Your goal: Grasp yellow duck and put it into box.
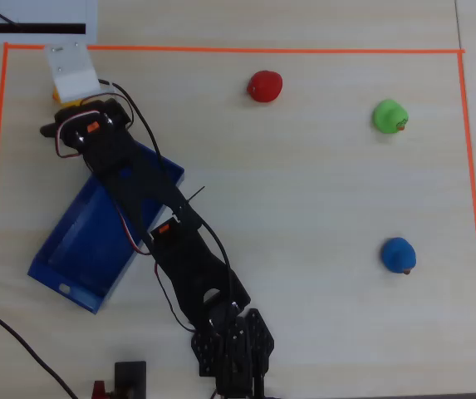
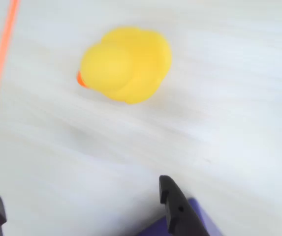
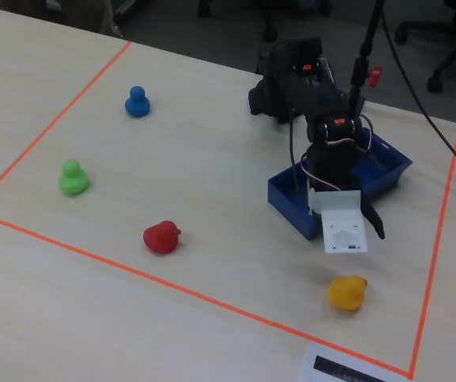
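The yellow duck (image 3: pixel 347 292) is sitting on the desk (image 3: pixel 212 143) near the corner of the orange tape line (image 3: pixel 212 301), close to the desk's front edge in the fixed view. It is standing upright, and in the wrist view its orange beak is pointing toward the tape. Nothing is touching it.

The gripper (image 3: pixel 355 231) is hanging just above the duck, a little toward the box (image 3: pixel 291 203). Its two fingers are spread apart and are pinching nothing. In the wrist view one dark fingertip (image 2: pixel 172 199) is showing at the bottom, and the other is peeking in at the bottom left corner.

The blue box is lying just behind the gripper, and the arm is reaching over it.

The red duck (image 3: pixel 162 236), the green duck (image 3: pixel 72 178) and the blue duck (image 3: pixel 137 102) are sitting well apart from the yellow one, across the desk.
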Action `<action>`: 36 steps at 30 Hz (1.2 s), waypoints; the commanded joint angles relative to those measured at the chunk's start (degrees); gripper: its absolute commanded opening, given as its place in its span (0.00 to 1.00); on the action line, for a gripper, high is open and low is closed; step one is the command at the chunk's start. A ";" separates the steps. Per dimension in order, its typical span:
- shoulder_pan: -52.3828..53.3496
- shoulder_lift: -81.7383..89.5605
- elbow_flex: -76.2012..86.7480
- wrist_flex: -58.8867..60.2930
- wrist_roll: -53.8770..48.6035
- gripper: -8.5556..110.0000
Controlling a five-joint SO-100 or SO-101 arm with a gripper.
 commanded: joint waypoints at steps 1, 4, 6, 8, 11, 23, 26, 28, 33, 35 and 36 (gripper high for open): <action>0.79 5.45 2.64 -7.12 -3.52 0.42; 1.67 5.62 2.90 -15.56 -3.16 0.42; 2.29 5.62 2.90 -21.45 -2.46 0.42; 2.99 5.62 3.78 -27.25 -1.67 0.43; 3.78 5.62 5.45 -30.76 -2.81 0.43; 3.25 6.15 15.64 -40.34 -1.32 0.42; 2.99 3.69 13.54 -40.34 -0.88 0.42; 2.81 2.11 11.87 -40.17 -0.44 0.42; 1.93 -1.67 9.58 -40.08 0.44 0.41; 1.67 -3.43 8.35 -40.17 0.70 0.41; 1.58 -4.22 7.47 -40.17 0.97 0.41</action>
